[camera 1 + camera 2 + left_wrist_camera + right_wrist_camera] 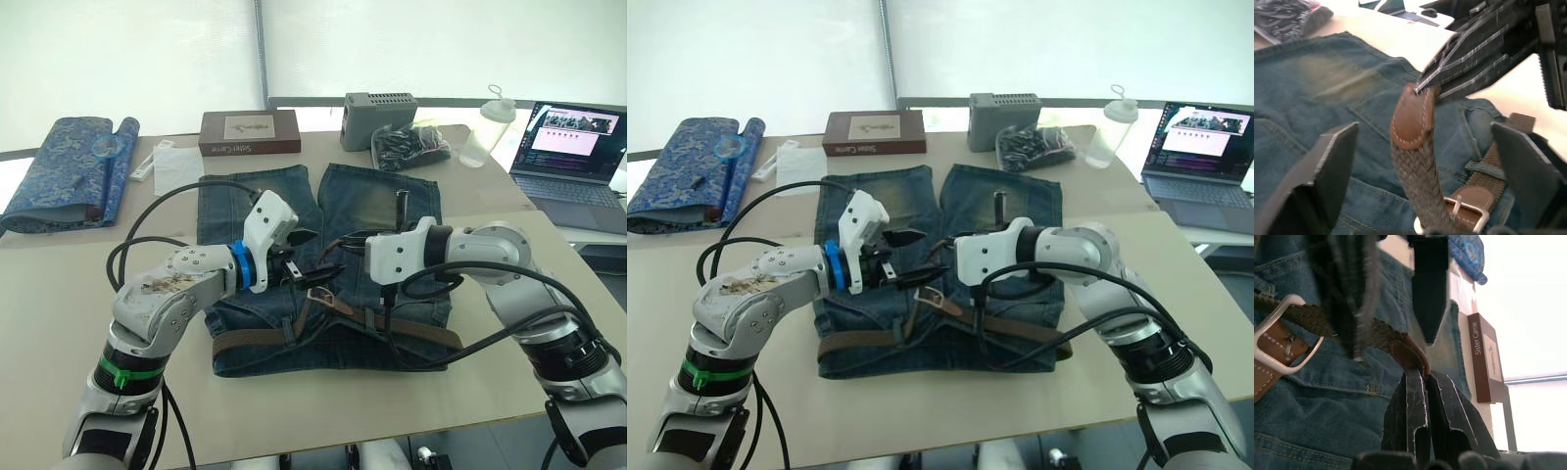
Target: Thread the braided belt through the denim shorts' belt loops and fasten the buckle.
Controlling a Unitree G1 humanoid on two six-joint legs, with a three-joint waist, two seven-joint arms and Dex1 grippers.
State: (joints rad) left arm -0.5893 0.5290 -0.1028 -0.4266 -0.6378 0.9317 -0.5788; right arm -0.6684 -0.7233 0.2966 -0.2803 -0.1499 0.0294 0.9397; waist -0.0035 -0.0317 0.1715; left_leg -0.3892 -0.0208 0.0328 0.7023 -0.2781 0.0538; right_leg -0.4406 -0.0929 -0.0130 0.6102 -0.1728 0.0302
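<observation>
Right gripper [1418, 377] pinched on braided belt [1413, 161] leather tip, frame centre. Left gripper [1425, 161] wide open around strap. Buckle [1464, 218] probably lying on denim shorts [377, 211] waistband, lower centre.

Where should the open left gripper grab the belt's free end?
On the braided belt just below its leather tip, closing across its width. The right gripper pinches the tip, holding the strap raised between the left gripper's spread fingers above the buckle.
</observation>
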